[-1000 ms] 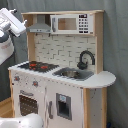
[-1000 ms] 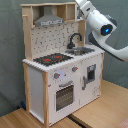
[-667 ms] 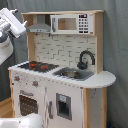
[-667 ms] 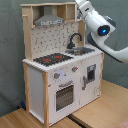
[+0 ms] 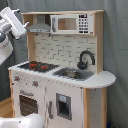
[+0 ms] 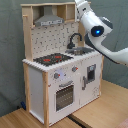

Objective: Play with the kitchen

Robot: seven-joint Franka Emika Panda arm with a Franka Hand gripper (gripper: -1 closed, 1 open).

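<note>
The kitchen [image 5: 60,85] [image 6: 60,75] is a tall white and light-wood toy that shows in both exterior views. It has a red-ring stove [image 5: 36,65] [image 6: 52,59], a sink [image 5: 72,74] with a black faucet [image 5: 86,58] [image 6: 75,39], an oven door [image 6: 65,95], a grey hood [image 5: 40,26] [image 6: 49,21] and a microwave [image 5: 72,23]. My gripper [image 5: 22,25] hangs in front of the upper cabinets at hood height, clear of the counter. In the second exterior view the white arm [image 6: 95,27] reaches up to the picture's top edge.
A grey curtain [image 5: 115,45] hangs behind the kitchen. The kitchen stands on a wooden table top [image 6: 100,110]. The arm's white base [image 5: 20,121] fills the first exterior view's lower left corner. A rounded counter end [image 5: 107,79] sticks out beside the sink.
The arm's wrist has shifted slightly down and toward the second exterior view's left. The kitchen has not moved.
</note>
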